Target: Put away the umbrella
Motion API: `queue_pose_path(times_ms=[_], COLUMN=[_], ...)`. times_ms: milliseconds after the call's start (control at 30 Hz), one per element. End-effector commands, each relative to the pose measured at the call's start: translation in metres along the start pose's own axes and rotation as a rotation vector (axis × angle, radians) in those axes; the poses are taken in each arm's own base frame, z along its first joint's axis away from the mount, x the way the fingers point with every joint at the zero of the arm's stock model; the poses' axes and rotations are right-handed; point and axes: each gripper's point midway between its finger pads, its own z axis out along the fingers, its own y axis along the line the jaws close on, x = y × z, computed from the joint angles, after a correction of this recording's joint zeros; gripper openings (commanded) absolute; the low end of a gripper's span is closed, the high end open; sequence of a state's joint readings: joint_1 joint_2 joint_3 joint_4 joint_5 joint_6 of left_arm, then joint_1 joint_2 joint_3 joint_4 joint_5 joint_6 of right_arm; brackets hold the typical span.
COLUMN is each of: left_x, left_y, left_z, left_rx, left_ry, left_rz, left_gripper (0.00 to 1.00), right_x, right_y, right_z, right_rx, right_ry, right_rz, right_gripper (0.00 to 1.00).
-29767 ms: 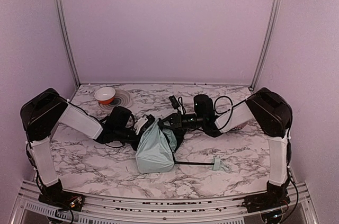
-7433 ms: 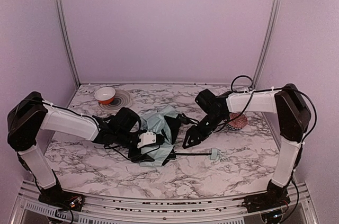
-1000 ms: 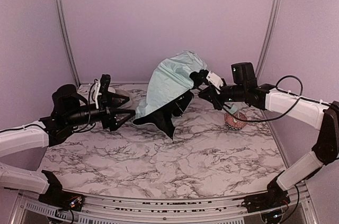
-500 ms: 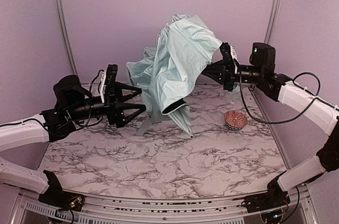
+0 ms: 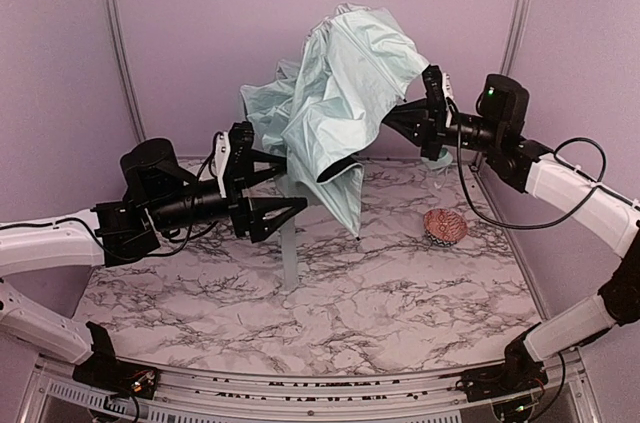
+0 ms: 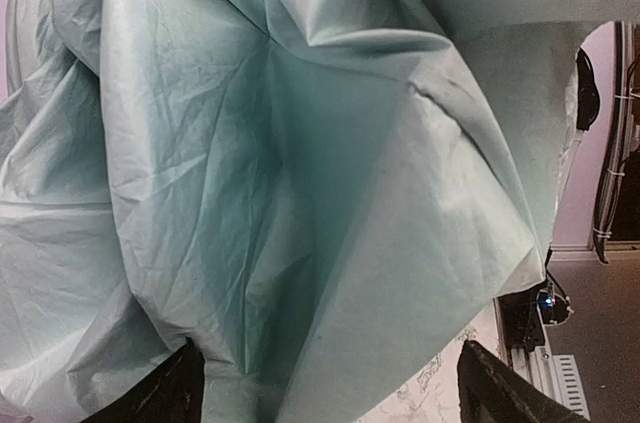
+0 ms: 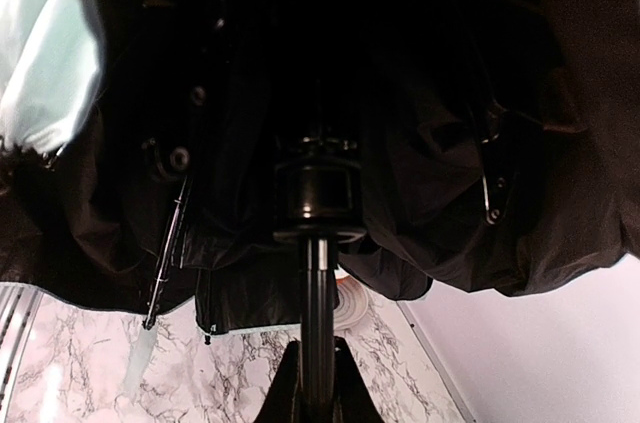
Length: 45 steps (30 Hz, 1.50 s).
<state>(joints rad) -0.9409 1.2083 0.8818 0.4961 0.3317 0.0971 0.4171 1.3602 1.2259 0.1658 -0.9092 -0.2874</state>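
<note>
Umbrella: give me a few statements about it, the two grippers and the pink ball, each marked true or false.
1. The umbrella is held up above the table. True.
2. The left gripper is shut on the fabric. False: it is open beside the fabric and grips nothing.
3. The right gripper is shut on the umbrella's shaft. True.
4. The pink ball hangs from the umbrella. False: it lies on the table, below the right arm.

no readable text, labels, brands or numbers anywhere in view.
</note>
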Motion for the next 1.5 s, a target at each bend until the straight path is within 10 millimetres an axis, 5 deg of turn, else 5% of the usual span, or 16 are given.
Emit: queue_pose_path(times_ms=[0, 133, 300, 467, 633, 833, 900, 1000, 1200, 1467], left_x=[-0.014, -0.014, -0.034, -0.070, -0.082, -0.080, -0.074, -0.053, 0.005, 0.037], left_y=[-0.010, 0.006, 0.017, 0.029, 0.026, 0.082, 0.096, 0.089, 0.089, 0.107], left_z=[0.006, 0.013, 0.007, -0.012, -0.005, -0.026, -0.032, -0.022, 0.001, 0.014], left_rx=[0.040, -0.041, -0.107, -0.125, -0.084, -0.274, -0.297, -0.243, -0.204, -0.185], left_ry=[-0.066, -0.072, -0.157, -0.279, -0.309, -0.406, -0.420, -0.366, -0.233, -0.172], left_rz=[0.082, 0.093, 0.121, 0.124, 0.112, -0.058, -0.100, -0.064, -0.077, -0.154], left_gripper=[0.81, 0.38, 0.00, 0.00, 0.00, 0.00, 0.00, 0.00, 0.00, 0.04], right_x=[-0.028, -0.023, -0.010, 0.007, 0.002, -0.001, 0.007, 0.019, 0.022, 0.027], right_y=[-0.003, 0.002, 0.018, 0.034, 0.052, 0.079, 0.093, 0.106, 0.105, 0.091], right_z=[-0.003, -0.001, 0.002, 0.008, 0.024, 0.034, 0.037, 0.038, 0.036, 0.029], right_rx=[0.033, 0.001, -0.055, -0.071, -0.074, -0.128, -0.158, -0.188, -0.176, -0.204], right_ry=[-0.055, -0.045, 0.019, 0.106, 0.105, 0.099, 0.125, 0.161, 0.170, 0.174], right_rz=[-0.053, -0.039, -0.059, -0.081, -0.159, -0.199, -0.209, -0.195, -0.217, -0.154], right_gripper=[0.00, 0.00, 0.00, 0.00, 0.00, 0.00, 0.00, 0.00, 0.00, 0.00])
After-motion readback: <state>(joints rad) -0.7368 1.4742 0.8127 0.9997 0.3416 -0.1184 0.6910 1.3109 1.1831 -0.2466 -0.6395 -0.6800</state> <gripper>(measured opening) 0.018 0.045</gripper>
